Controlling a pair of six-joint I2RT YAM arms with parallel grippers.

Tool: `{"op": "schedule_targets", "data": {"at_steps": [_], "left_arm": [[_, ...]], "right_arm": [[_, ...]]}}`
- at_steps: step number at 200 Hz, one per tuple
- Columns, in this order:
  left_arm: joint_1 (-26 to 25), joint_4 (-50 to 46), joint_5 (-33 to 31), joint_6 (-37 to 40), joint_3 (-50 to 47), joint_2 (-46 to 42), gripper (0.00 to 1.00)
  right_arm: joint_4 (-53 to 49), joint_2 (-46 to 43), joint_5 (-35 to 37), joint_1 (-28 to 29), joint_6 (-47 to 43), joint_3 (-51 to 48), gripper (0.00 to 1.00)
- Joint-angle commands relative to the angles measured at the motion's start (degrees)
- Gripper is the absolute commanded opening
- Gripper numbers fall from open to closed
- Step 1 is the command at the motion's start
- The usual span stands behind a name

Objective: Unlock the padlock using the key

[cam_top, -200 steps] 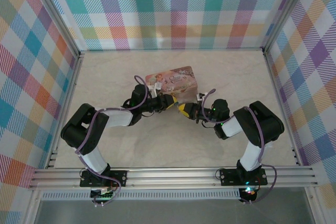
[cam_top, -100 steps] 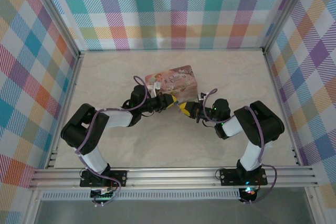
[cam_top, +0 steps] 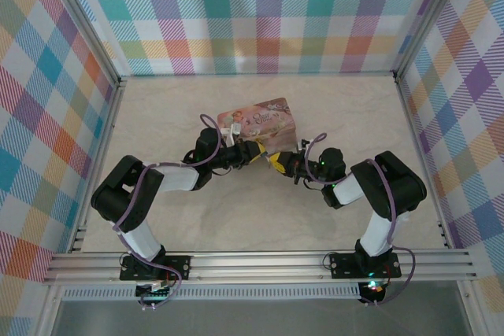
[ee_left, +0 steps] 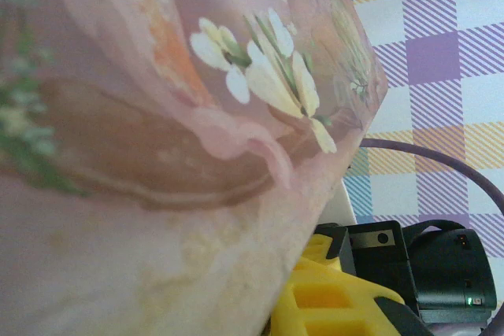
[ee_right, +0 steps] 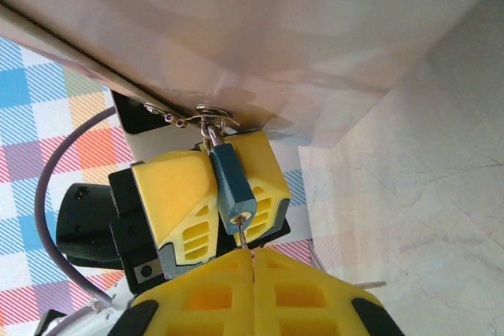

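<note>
Right wrist shows right end effector [ee_right: 252, 257] pinching key [ee_right: 243, 237] in padlock [ee_right: 231, 185], which left end effector [ee_right: 223, 172] clamps.

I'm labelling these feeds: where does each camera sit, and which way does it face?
Top external: above, behind the bases, looking down on the table; left arm and right arm show.
Left wrist: against the pink tin, facing the right arm's black wrist.
Right wrist: faces the padlock on the tin; right gripper, jaws shut on the key, and left gripper, clamping the padlock, show.
Shared: the tin, all three.
</note>
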Motion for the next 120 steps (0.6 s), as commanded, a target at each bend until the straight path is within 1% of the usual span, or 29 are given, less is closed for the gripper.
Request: {"op": "schedule_targets", "data": {"at_steps": [1,21,64,93,120], "left_arm": [[-0.9,6.7,4.2,-1.8,-0.5,-1.3,0.16],[-1.1,7.4,4.2,-2.2,-0.5,-1.0,0.16],[-1.7,7.8,4.3,-2.5,-0.1,-0.2,0.15],[-2.0,7.7,4.5,-2.6,-0.1,-0.2,0.14],[-2.5,7.7,5.1,-2.3,0.0,-0.2,0.1]], "right_arm": [[2.2,0.8,3.7,0.2,3.2,1.3,0.0],[2.2,0.9,5.1,0.6,3.6,1.2,0.0],[2.2,2.8,5.4,2.9,2.5,3.3,0.0],[2.2,2.2,9.0,3.6,0.2,2.8,0.0],[2.2,1.4,11.3,3.8,-0.9,3.5,0.0]]}}
